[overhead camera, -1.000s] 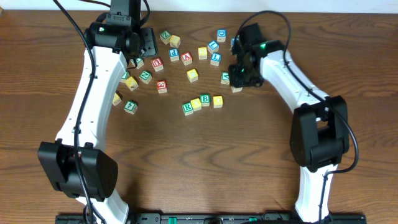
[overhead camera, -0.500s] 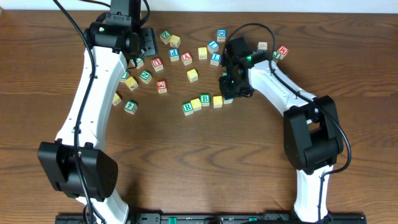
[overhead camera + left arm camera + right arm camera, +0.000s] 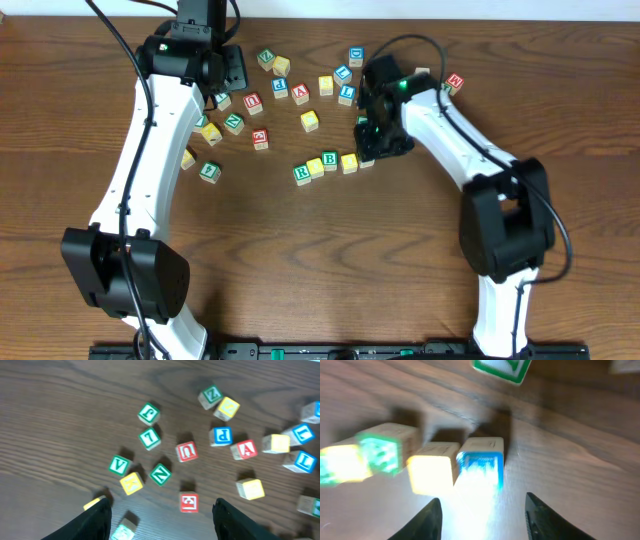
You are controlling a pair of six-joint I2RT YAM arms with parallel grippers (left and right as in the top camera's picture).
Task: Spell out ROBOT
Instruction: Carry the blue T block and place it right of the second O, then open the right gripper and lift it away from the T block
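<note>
Line: you had five cubes set in one slightly slanted row near the middle of the desk (image 3: 300, 250), each touching or just beside its neighbour.
First: the R cube (image 3: 300, 173) showed a green frame and green letter, at the row's left end.
Second: the first yellow cube (image 3: 315, 167) lay with a yellow face up; you could not read a letter on it.
Third: the B cube (image 3: 329, 160) was green-framed like the R.
Fourth: the second yellow cube (image 3: 349, 162) looked pale and glaring in the right wrist view.
Fifth: the blue-framed cube (image 3: 481, 462) touched the second yellow cube. Its face was too blurred to read, and from overhead the arm hid most of it.
Right arm: your right end effector (image 3: 485, 520) hung over the blue-framed cube with its fingers parted wider than the cube, a gap on each side, gripping nothing.
Left arm: your left end effector (image 3: 162, 520) hovered with fingers wide apart and nothing between them, over scattered cubes at the far left, the red E cube (image 3: 189, 502) just ahead.
</note>
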